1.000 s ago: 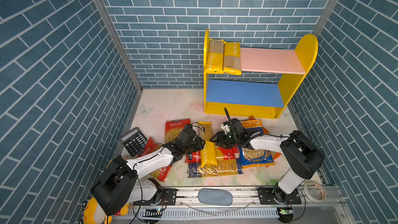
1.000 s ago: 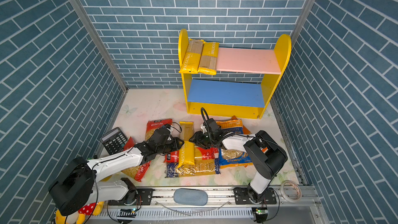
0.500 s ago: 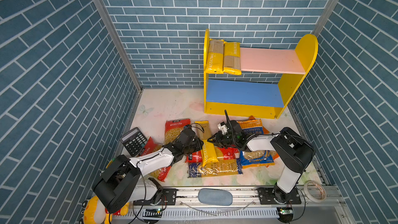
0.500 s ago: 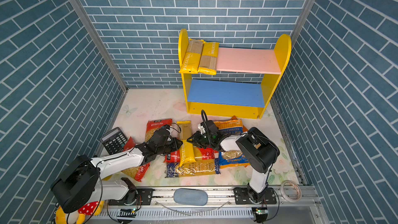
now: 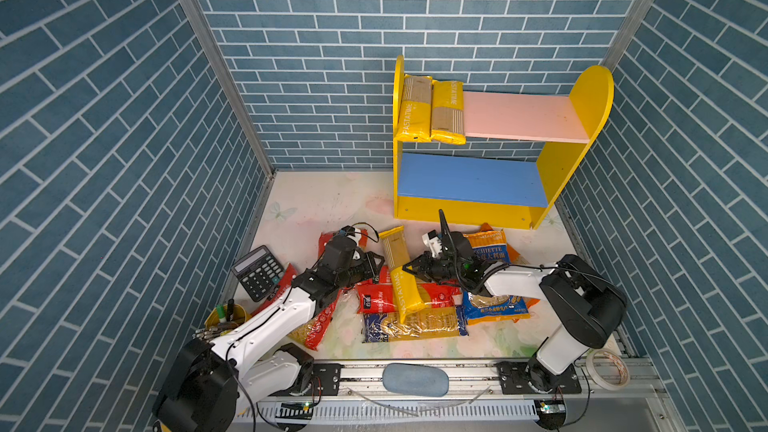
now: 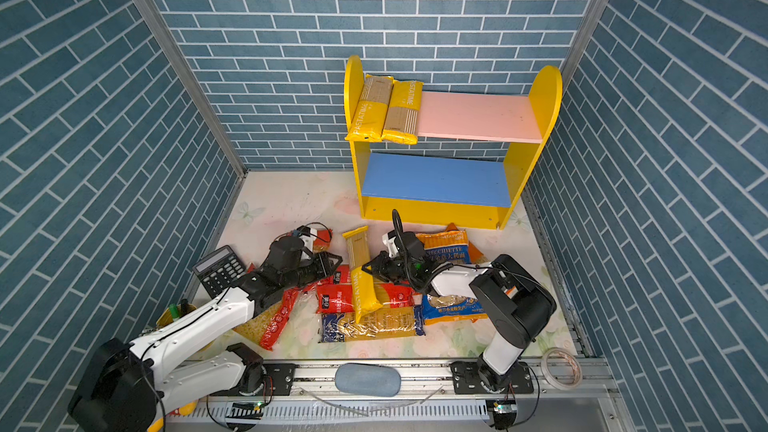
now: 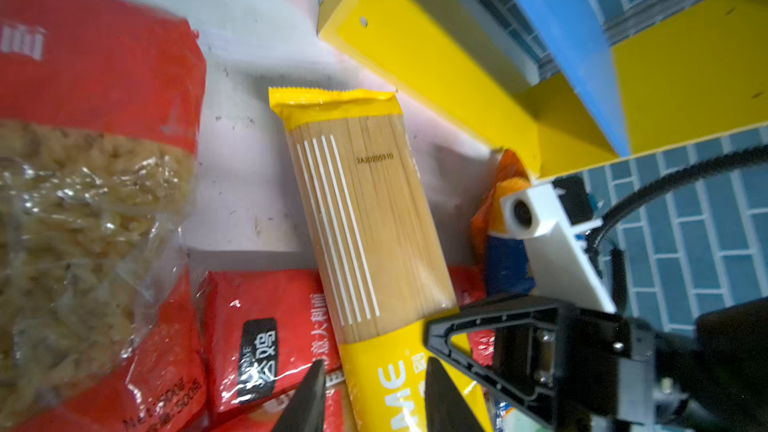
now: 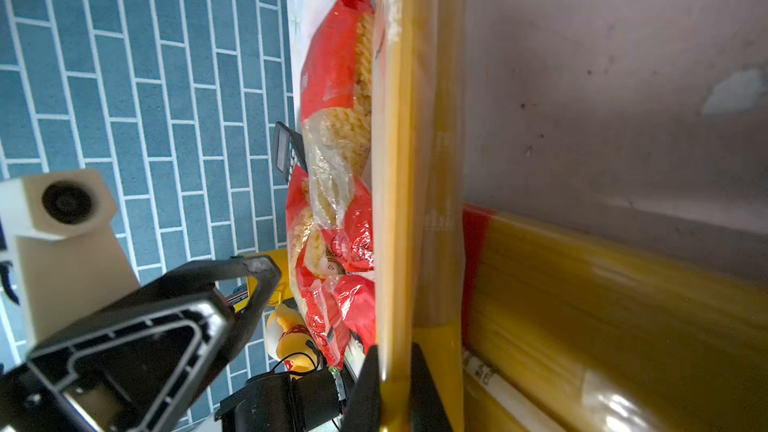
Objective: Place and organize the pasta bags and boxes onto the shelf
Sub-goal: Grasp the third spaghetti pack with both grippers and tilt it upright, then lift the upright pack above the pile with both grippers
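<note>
Two yellow-tan PASTATIME packs (image 5: 448, 114) lie on pink upper board (image 5: 519, 118) of yellow-sided wooden shelf (image 5: 582, 126), visible in both top views only. Third long yellow-tan PASTATIME pack (image 5: 405, 297) held above tabletop (image 5: 324, 205), over red spaghetti bag (image 5: 372, 299): right hand (image 8: 394, 349) pinches its edge; left hand (image 7: 374, 361) released, fingers apart over it. Right wrist view blurs pack.

The shelf (image 5: 590, 93) shows yellow side panels, a pink upper board and a blue lower board, against walls (image 5: 332, 14) in teal brick pattern with pale grout. Held above the table, the PASTATIME pack (image 5: 406, 297) is yellow with a tan, white-striped window. Then there's a red spaghetti bag (image 5: 374, 297), a blue spaghetti bag (image 5: 432, 322) with golden strands showing, and a black calculator (image 5: 258, 272).
</note>
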Robot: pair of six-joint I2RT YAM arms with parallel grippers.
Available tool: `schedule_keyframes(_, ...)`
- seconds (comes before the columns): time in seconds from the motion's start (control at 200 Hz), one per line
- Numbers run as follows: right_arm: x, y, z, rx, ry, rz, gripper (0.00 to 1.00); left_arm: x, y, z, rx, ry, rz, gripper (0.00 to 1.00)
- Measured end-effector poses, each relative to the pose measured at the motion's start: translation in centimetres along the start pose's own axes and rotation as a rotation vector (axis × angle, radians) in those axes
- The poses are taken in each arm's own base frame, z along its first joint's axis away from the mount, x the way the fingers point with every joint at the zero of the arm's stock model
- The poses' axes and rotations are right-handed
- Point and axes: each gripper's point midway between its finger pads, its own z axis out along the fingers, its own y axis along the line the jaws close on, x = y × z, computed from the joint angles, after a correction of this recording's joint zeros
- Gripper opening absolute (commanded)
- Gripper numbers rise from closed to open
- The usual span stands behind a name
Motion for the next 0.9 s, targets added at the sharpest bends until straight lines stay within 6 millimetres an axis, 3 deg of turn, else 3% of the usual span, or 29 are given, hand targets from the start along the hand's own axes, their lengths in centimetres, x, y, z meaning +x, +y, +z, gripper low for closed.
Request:
schedule_keyframes(0.175,-1.1,4.5,-2.9,-0.078,-0.079,-0.154,0.00,-4.0,-3.3,-2.3,0.133,-0.086,0.009,0.68)
schedule_keyframes(0.32,-1.5,7.4,-4.8,-0.141,-0.122,-0.249,0.00,-6.4,-6.8,-3.1,0.284,-0.126,0.024,0.74)
schedule_keyframes(0.61,-2.4,10.9,-6.5,-0.230,-0.171,-0.304,0.00,-7.8,-10.6,-3.2,0.485,-0.138,0.012,0.77)
schedule_keyframes(0.9,-3.3,13.0,-7.4,-0.318,-0.205,-0.267,0.00,-8.8,-12.2,-3.6,0.567,-0.175,0.016,0.75)
